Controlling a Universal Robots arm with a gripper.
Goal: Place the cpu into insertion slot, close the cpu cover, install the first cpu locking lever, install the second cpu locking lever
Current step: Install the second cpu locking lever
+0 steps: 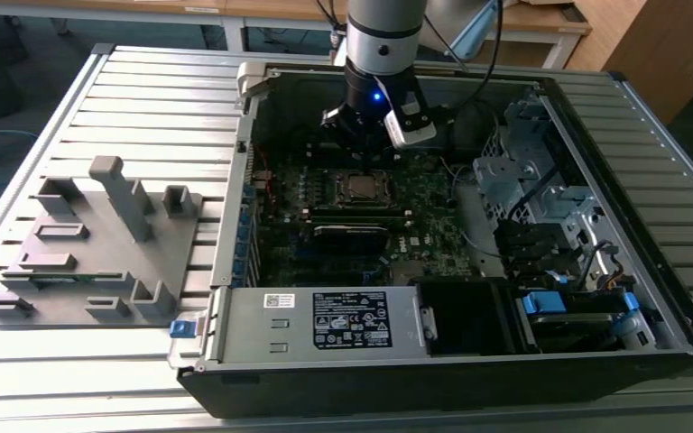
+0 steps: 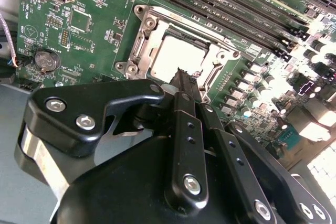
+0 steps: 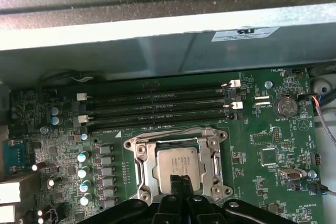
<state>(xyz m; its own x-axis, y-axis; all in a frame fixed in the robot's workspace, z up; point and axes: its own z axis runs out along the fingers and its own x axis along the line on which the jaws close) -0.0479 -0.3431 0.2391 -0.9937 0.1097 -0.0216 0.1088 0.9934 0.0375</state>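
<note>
Both wrist views show the end effector (image 3: 180,180), its fingers pressed together with nothing between them, just over the cpu (image 3: 177,167) sitting in the insertion slot (image 3: 140,169).

Little print is clear enough to read. The cpu (image 3: 177,162) has faint engraved lines on its top, too small to make out. The motherboard (image 3: 273,129) around the cpu carries tiny white printed marks, some beside the coin battery (image 3: 287,107), mostly illegible. Beyond the memory slots (image 3: 157,109) from the cpu, a white sticker (image 3: 245,33) with dark print sits on the case wall. In the exterior view, 2 labels, a black label (image 1: 353,320) and a small white label (image 1: 278,302), sit on the grey box (image 1: 250,338).
</note>
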